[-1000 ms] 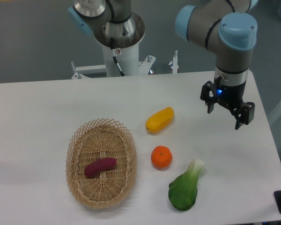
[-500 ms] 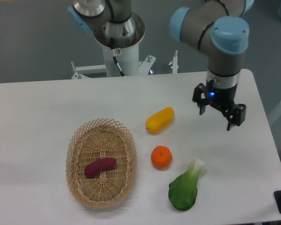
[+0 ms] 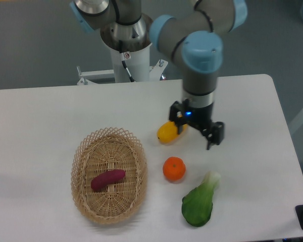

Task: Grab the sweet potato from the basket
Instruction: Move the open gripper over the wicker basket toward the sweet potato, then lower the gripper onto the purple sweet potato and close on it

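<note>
The sweet potato (image 3: 107, 179), a small magenta tuber, lies slanted on the floor of the oval tan wicker basket (image 3: 83, 148) at the front left of the table. My gripper (image 3: 196, 135) is open and empty. It hangs above the table to the right of the basket, just over the right end of the yellow fruit (image 3: 167, 131) and well apart from the sweet potato.
A round orange (image 3: 174, 169) sits right of the basket. A green bok choy (image 3: 199, 202) lies at the front right. The arm's white base (image 3: 127, 55) stands behind the table's far edge.
My gripper has swept left across the table, from the right side to above the yellow fruit's right end. It stays open. The objects have not moved.
</note>
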Tool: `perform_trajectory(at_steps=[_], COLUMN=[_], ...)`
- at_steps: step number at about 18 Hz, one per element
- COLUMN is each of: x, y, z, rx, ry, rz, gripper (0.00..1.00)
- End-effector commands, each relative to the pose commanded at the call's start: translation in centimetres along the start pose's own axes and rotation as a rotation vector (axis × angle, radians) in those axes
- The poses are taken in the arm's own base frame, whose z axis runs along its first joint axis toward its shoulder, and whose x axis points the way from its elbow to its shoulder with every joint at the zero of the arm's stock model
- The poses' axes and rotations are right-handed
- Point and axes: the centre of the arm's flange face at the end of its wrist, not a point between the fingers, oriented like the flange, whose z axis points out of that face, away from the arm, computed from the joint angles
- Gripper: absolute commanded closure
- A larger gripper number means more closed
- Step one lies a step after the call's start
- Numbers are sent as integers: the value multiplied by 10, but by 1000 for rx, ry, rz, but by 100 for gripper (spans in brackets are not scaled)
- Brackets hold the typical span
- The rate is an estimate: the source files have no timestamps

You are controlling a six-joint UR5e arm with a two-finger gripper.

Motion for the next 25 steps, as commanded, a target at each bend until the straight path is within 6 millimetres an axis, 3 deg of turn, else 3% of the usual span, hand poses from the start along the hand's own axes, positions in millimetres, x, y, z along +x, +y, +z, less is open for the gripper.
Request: perform_trajectory(at_steps=[2,6,9,13,18,25], x=[24,63,79,92,114,127], y=[-19,-36,-47,-51,-62,-71], z=[7,33,55,84,125,147], rx=[10,17,0,-23,-60,-69], ry=[4,14,50,107,156,171], rz=[9,61,143,287,322,335], gripper=[0,0,0,0,0,0])
